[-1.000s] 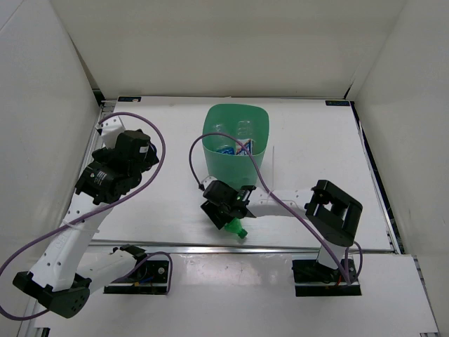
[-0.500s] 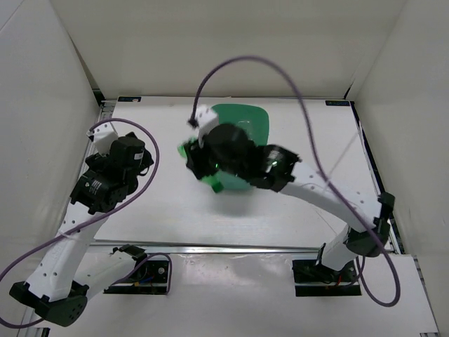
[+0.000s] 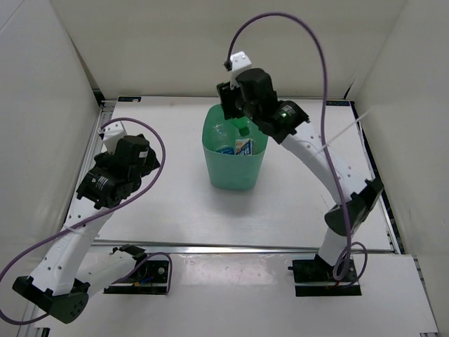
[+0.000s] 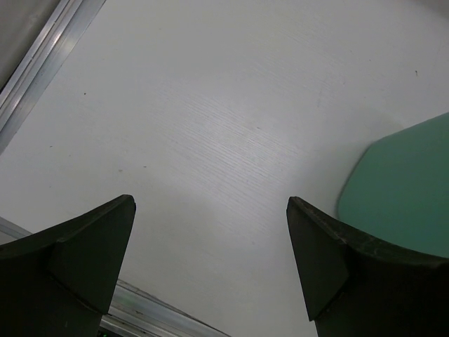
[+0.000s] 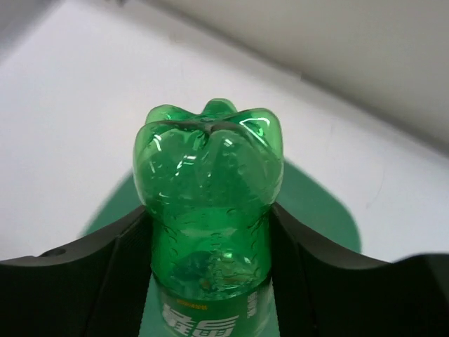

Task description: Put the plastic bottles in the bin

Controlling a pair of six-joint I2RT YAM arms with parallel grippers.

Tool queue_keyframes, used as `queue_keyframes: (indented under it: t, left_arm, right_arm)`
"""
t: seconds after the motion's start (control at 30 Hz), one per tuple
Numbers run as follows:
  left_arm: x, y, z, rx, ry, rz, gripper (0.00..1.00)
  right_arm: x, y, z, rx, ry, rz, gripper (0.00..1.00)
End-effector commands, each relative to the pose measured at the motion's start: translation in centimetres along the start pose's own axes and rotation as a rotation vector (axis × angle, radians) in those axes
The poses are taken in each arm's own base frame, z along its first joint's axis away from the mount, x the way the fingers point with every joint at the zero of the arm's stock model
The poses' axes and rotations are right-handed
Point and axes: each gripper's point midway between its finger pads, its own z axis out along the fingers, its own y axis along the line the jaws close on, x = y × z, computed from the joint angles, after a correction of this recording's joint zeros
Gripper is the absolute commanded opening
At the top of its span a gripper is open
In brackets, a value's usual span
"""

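Transport step, nearly at release. Left gripper hangs wide open and empty over the table, with the bin's wall just to its right. Bin stands mid-table with blue-labelled bottles already inside. Right gripper is clamped on the green bottle, base pointing away from the wrist, held above the bin's far rim. Next move, as I judge it: shift slightly toward the bin's middle, then spread the fingers so the bottle drops in. A second earlier this gripper was low near the table's front edge with the bottle, and half a second back it was mid-swing. The left arm has barely shifted.
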Motion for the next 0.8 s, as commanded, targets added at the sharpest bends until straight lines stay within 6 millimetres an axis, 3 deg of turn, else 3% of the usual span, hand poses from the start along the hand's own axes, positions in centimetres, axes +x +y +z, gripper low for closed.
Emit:
queue_keyframes:
  t: [0.0,0.07,0.1,0.13,0.3,0.33,0.4,0.43,0.5,0.53,0.63,0.73,0.77]
  left_arm:
    - [-0.9,-0.6,-0.9,0.059,-0.009,-0.006,1.00]
    - [-0.9,-0.6,-0.9,0.059,-0.009,-0.006,1.00]
    - [-0.9,-0.6,-0.9,0.059,-0.009,-0.006,1.00]
    - [-0.9,-0.6,-0.9,0.059,-0.009,-0.006,1.00]
    - [-1.0,-0.9,-0.7,0.066,-0.014,-0.031,1.00]
    - [-1.0,-0.9,-0.7,0.066,-0.014,-0.031,1.00]
    - [-0.9,-1.1,-0.3,0.080,-0.002,-0.050,1.00]
    - [-0.9,-0.8,0.1,0.066,0.010,-0.060,1.00]
    - [-0.5,-1.2,0.8,0.074,0.043,-0.071,1.00]
    - [-0.6,-0.8,1.3,0.054,0.053,-0.094,1.00]
    - [0.7,0.2,3.0,0.005,0.105,-0.125,1.00]
    - [1.7,1.1,4.7,-0.048,0.133,-0.174,1.00]
    - [1.5,2.4,5.2,-0.107,0.113,-0.197,1.00]
  right_arm:
    - [2.1,1.0,0.1,-0.081,0.065,0.021,0.61]
    - [3.4,0.8,0.1,-0.056,0.110,0.050,0.82]
    - [3.3,0.5,-0.4,-0.039,0.113,0.068,0.97]
    - [3.1,0.2,-0.9,-0.027,0.122,0.082,1.00]
    - [0.1,-2.4,-4.8,0.054,0.064,0.260,1.00]
    - [0.2,-3.3,-5.0,0.056,0.080,0.293,1.00]
    - [0.2,-4.1,-7.4,0.009,0.140,0.391,1.00]
    - [0.7,-5.6,-7.7,-0.003,0.173,0.436,1.00]
    - [2.8,-4.0,-8.7,-0.151,0.309,0.548,1.00]
    - [3.6,-5.2,-9.2,-0.147,0.338,0.600,1.00]
    - [6.5,-5.2,-10.3,-0.223,0.445,0.707,1.00]
    - [7.5,-6.4,-11.2,-0.207,0.451,0.727,1.00]
    - [8.0,-6.7,-11.3,-0.200,0.456,0.723,1.00]
